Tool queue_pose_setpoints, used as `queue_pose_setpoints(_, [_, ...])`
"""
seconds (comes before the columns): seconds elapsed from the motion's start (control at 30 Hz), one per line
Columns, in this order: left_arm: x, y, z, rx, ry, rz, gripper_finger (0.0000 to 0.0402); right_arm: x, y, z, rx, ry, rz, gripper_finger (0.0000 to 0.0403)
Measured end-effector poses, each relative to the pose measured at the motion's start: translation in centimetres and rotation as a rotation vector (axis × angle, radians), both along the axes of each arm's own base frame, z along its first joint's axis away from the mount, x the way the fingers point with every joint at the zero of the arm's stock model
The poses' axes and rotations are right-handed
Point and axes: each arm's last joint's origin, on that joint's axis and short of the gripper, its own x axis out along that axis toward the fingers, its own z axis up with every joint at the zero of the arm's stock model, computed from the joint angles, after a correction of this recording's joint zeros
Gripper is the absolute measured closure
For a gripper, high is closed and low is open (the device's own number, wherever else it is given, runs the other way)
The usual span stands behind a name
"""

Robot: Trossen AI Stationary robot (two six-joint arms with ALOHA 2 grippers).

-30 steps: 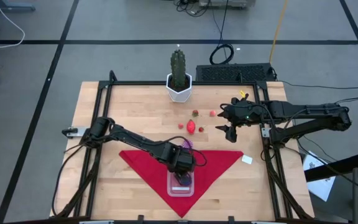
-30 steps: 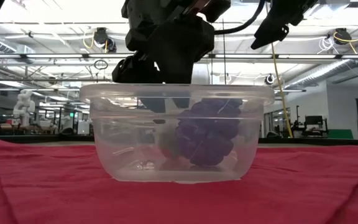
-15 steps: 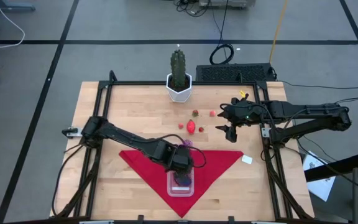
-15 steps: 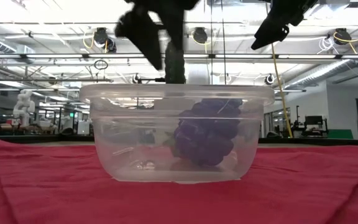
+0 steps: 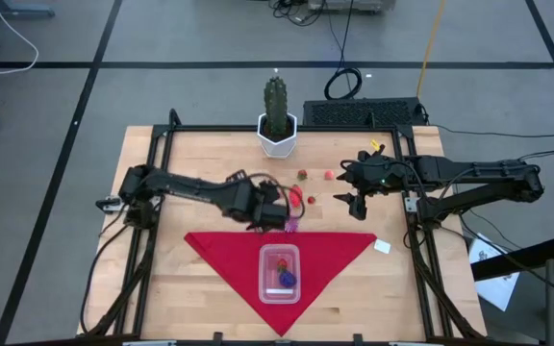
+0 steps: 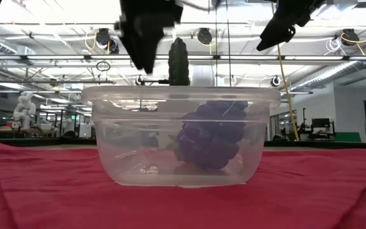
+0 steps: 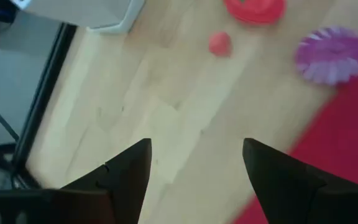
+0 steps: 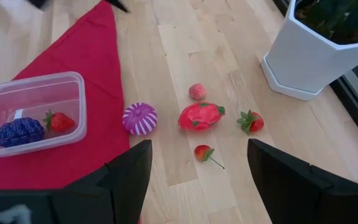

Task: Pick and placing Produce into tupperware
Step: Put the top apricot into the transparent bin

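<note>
The clear tupperware (image 5: 279, 274) sits on a red cloth (image 5: 344, 246). It holds a dark purple piece (image 8: 18, 132) and a small red strawberry (image 8: 58, 121). Loose on the wood lie a purple-white striped piece (image 8: 140, 118), a red dragonfruit-like piece (image 8: 201, 116), two pink balls (image 8: 197, 91) and two small red pieces (image 8: 250, 122). My left gripper (image 5: 283, 206) hovers open and empty just beyond the cloth's far edge, next to the striped piece (image 7: 331, 55). My right gripper (image 5: 354, 198) hangs open above the table, right of the loose produce.
A green cactus in a white pot (image 5: 276, 135) stands at the far edge, behind the loose produce. A small white tag (image 5: 382, 246) lies off the cloth's right corner. A black frame (image 5: 157, 192) borders the table. Bare wood lies left of the cloth.
My left gripper has risen out of the tupperware and swung toward the far edge, beside the loose produce. The dark purple piece and the strawberry stay in the tupperware. My right arm has kept still.
</note>
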Motion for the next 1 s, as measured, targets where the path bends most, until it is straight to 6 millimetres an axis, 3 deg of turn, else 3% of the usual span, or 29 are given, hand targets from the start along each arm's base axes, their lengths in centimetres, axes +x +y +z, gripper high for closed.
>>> queue_pose_setpoints(0.17, [0.3, 3.6, -3.1, -0.071, 0.056, 0.000, 0.0144, -0.1, 0.0, -0.1, -0.017, 0.012, 0.016, 0.0149])
queue_pose_setpoints(0.37, [0.2, 5.2, -6.1, -0.183, 0.020, -0.065, 0.0144, -0.2, 0.0, -0.2, -0.049, 0.044, 0.047, 0.0149])
queue_pose_setpoints(0.47, [-1.2, 6.0, -5.9, -0.193, -0.036, -0.052, 0.0144, 0.1, 0.0, -0.6, -0.071, 0.077, 0.071, 0.0149])
queue_pose_setpoints(0.67, [-5.7, 7.1, -3.9, -0.182, -0.212, -0.012, 0.0144, 2.2, -0.8, -2.6, -0.125, 0.177, 0.090, 0.0149])
queue_pose_setpoints(0.8, [-7.5, 7.2, -4.5, -0.241, -0.317, -0.028, 0.0144, 3.9, -1.7, -3.9, -0.146, 0.216, 0.087, 0.0149])
queue_pose_setpoints(1.0, [-8.3, 7.0, -5.8, -0.270, -0.290, -0.057, 0.0144, 5.1, -2.5, -5.3, -0.148, 0.259, 0.076, 0.0149])
